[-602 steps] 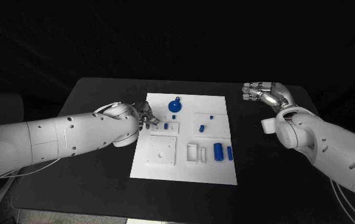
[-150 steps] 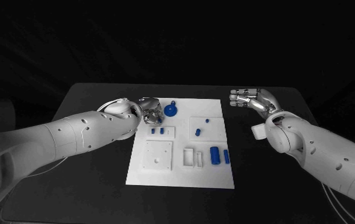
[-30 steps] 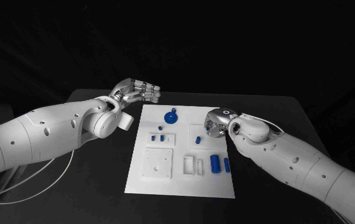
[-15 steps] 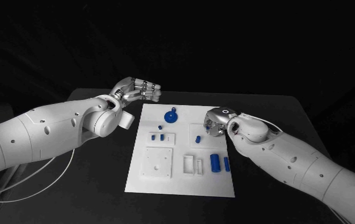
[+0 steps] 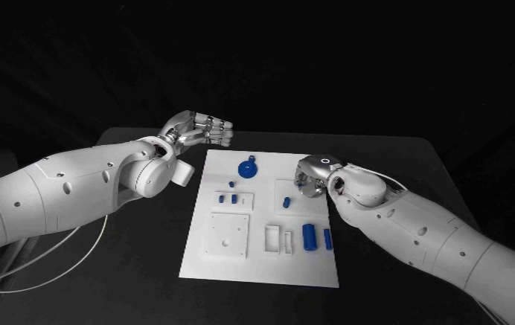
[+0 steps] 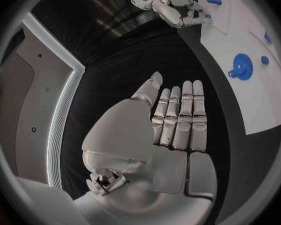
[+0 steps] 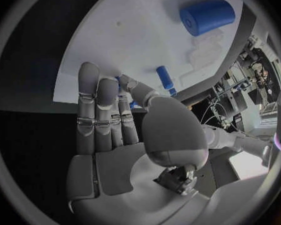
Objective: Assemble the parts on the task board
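Note:
The white task board (image 5: 263, 258) lies in the middle of the table. On it are a round blue part with a knob (image 5: 247, 169), two small blue pegs (image 5: 228, 199), another peg (image 5: 286, 203) and two blue cylinders (image 5: 317, 237). My right hand (image 5: 313, 178) is low over the board's right side, fingers curled in (image 7: 100, 110). A sliver of a small blue part (image 7: 120, 82) peeks between its thumb and fingers; whether it is pinched is unclear. My left hand (image 5: 199, 132) hovers off the board's back left corner, fingers straight and holding nothing (image 6: 178, 120).
The black table (image 5: 129, 265) runs around the board on all sides. A raised white square plate (image 5: 228, 234) and white slotted blocks (image 5: 281, 239) sit on the board's near half. The left wrist view shows the round blue part (image 6: 242, 66) and my right hand (image 6: 175, 10) beyond it.
My right hand has edged slightly leftward over the board. The left hand has stayed where it was.

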{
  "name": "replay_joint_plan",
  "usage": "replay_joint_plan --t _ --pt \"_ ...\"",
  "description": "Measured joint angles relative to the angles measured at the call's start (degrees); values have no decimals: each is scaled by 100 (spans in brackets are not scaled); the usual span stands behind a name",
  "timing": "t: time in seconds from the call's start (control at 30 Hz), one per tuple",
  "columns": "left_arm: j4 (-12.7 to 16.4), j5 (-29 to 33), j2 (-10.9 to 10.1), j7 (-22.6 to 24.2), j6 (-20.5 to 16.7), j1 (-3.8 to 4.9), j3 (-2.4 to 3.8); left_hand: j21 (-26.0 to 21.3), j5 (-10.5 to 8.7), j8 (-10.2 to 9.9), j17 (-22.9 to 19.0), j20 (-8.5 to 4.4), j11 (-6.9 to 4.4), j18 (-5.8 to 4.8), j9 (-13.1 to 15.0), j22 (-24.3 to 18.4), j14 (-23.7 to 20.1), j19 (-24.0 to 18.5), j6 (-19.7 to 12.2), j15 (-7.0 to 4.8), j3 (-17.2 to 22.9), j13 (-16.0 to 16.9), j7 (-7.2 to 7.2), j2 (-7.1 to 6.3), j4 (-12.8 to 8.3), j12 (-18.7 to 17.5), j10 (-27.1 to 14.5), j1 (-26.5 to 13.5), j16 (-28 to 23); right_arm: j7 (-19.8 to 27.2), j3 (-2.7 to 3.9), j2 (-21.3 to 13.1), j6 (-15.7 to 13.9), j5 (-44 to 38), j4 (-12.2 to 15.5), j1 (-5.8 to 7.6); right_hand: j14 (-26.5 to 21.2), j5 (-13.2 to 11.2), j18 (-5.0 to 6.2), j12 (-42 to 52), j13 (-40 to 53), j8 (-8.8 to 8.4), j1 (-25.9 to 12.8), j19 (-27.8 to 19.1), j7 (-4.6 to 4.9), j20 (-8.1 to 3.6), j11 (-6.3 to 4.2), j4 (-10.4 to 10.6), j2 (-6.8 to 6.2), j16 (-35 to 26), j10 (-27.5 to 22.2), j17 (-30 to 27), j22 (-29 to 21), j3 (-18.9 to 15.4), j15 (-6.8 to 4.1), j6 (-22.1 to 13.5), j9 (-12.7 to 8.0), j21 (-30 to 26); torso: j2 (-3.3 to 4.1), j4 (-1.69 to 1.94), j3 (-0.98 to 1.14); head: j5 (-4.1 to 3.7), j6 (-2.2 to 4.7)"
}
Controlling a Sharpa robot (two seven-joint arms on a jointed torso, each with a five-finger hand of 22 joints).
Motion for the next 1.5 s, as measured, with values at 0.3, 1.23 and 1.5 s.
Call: replay_joint_plan --t 0.3,1.23,1.5 --pt "-3 3 1 -18 8 1 0 0 0 0 0 0 0 0 0 0 0 0 0 0 0 0 0 0 0 0 0 0 0 -98 -22 2 -212 -90 15 -23 21 8 -5 5 1 -1 9 -13 -19 2 2 -10 -37 0 4 29 340 22 -20 19 0 -61 -2 -1 -4 6 -2" --pt "48 9 -23 -11 -45 4 -1 23 35 0 0 0 0 0 0 -48 0 0 0 0 -1 0 0 22 -31 0 0 -23 0 10 191 -613 -1049 336 1778 -214 4 201 7 4 -1 -18 -50 30 -21 -39 -2 -18 -97 -1 42 30 706 28 -40 62 3 -281 -9 -4 -4 389 -20" --pt "58 47 58 99 -281 4 -2 23 35 0 0 0 0 -1 0 -104 0 42 0 0 -1 0 0 23 -31 0 0 -23 0 107 144 -278 -1090 336 1970 -314 4 201 8 4 -5 -19 -47 41 -21 -27 -3 -17 -94 -2 42 29 751 28 -40 62 1 -324 -40 11 -30 659 -20"
